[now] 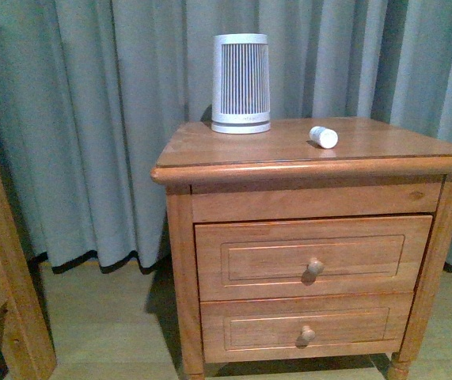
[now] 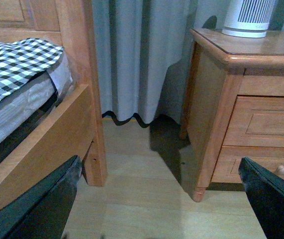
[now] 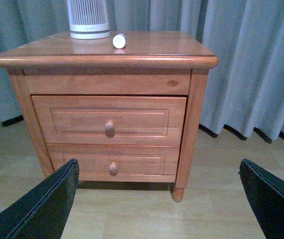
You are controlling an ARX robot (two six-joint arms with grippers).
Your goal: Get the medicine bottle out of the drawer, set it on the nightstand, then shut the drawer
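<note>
The medicine bottle (image 1: 323, 137) lies on its side on the nightstand (image 1: 384, 146) top, right of centre; it also shows in the right wrist view (image 3: 119, 41). The upper drawer (image 1: 313, 255) is shut flush, its knob (image 1: 314, 267) showing; it shows in the right wrist view too (image 3: 109, 120). Neither arm shows in the front view. My left gripper (image 2: 164, 199) is open and empty above the floor, left of the nightstand (image 2: 216, 114). My right gripper (image 3: 157, 199) is open and empty, low in front of the nightstand (image 3: 196, 99).
A tall white ribbed device (image 1: 241, 83) stands at the back of the top. The lower drawer (image 1: 305, 326) is shut. A wooden bed frame (image 2: 57, 144) with checked bedding (image 2: 12, 64) stands left. Grey curtains (image 1: 91, 119) hang behind. Pale wood floor (image 3: 146, 214) lies below.
</note>
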